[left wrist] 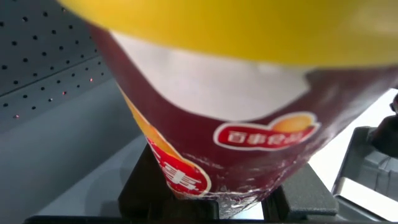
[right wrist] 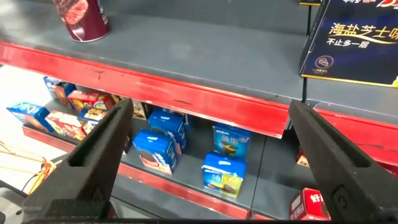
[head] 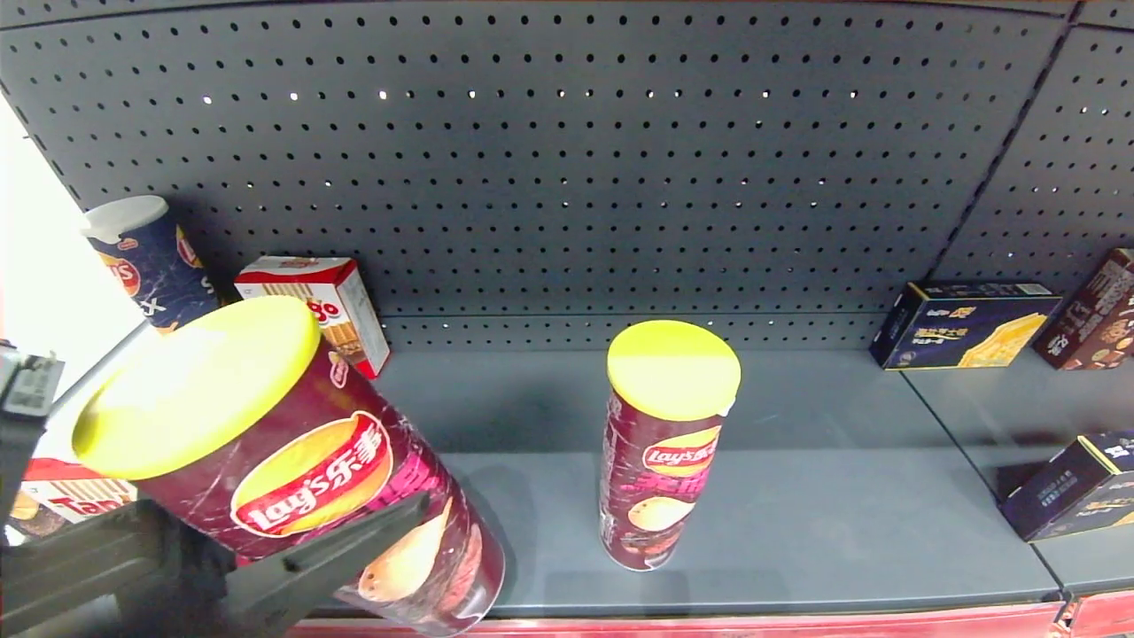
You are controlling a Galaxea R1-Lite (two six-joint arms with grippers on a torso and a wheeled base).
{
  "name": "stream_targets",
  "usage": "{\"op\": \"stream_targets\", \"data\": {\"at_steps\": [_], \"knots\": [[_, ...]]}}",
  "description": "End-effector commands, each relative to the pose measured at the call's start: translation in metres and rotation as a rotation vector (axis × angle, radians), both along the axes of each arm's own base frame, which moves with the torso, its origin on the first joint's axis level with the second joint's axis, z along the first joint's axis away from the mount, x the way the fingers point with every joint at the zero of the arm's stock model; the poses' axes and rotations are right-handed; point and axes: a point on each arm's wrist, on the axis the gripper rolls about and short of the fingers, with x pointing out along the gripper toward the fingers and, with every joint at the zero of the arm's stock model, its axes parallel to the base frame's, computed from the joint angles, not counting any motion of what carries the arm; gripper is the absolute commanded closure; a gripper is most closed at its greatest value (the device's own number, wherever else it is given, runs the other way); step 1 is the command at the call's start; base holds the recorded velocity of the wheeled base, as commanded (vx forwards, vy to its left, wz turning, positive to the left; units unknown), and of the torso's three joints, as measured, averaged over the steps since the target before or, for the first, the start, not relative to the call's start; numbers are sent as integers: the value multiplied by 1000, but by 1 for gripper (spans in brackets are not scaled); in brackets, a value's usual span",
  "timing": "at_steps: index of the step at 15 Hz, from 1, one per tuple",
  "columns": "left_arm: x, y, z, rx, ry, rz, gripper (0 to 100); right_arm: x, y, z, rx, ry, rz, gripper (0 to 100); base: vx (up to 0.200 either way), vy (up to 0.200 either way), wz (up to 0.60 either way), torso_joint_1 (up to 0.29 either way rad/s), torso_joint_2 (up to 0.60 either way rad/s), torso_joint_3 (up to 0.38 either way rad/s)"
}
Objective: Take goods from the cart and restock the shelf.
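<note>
Left gripper [head: 266, 549] clamped on tilted chips can [head: 292, 461] at shelf [head: 842, 523] front-left | right gripper [right wrist: 211, 109] spread wide, holding nothing | second can [head: 664, 443] upright mid-shelf

Bright, even light falls from overhead onto the shelf [head: 842, 496]. At the far left, the space beyond the shelf burns out to plain white, and pinpricks of light shine through the pegboard [head: 567, 177] holes. The yellow lid [head: 195, 381] of the held chip can [head: 319, 478] is washed pale with glare. Soft shadow lies left of the standing chip can [head: 660, 496]. The pegboard's top edge bows toward the corners.
</note>
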Motion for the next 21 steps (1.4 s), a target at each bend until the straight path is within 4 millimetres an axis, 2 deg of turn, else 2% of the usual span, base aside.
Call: {"op": "stream_targets", "data": {"at_steps": [1, 9, 12, 15, 21], "knots": [[21, -13, -5, 40, 47, 16, 100, 0, 0, 0, -1, 0, 0, 0, 0, 0, 0, 0, 0, 0], [97, -49, 1, 148, 66, 71, 100, 0, 0, 0, -2, 2, 0, 0, 0, 0, 0, 0, 0, 0], [135, -46, 1, 186, 15, 33, 100, 0, 0, 0, -2, 2, 1, 0, 0, 0, 0, 0, 0, 0], [167, -53, 7, 170, -13, -5, 100, 0, 0, 0, -2, 2, 1, 0, 0, 0, 0, 0, 0, 0], [207, -69, 9, 209, -22, -60, 100, 0, 0, 0, -2, 2, 1, 0, 0, 0, 0, 0, 0, 0]]}}
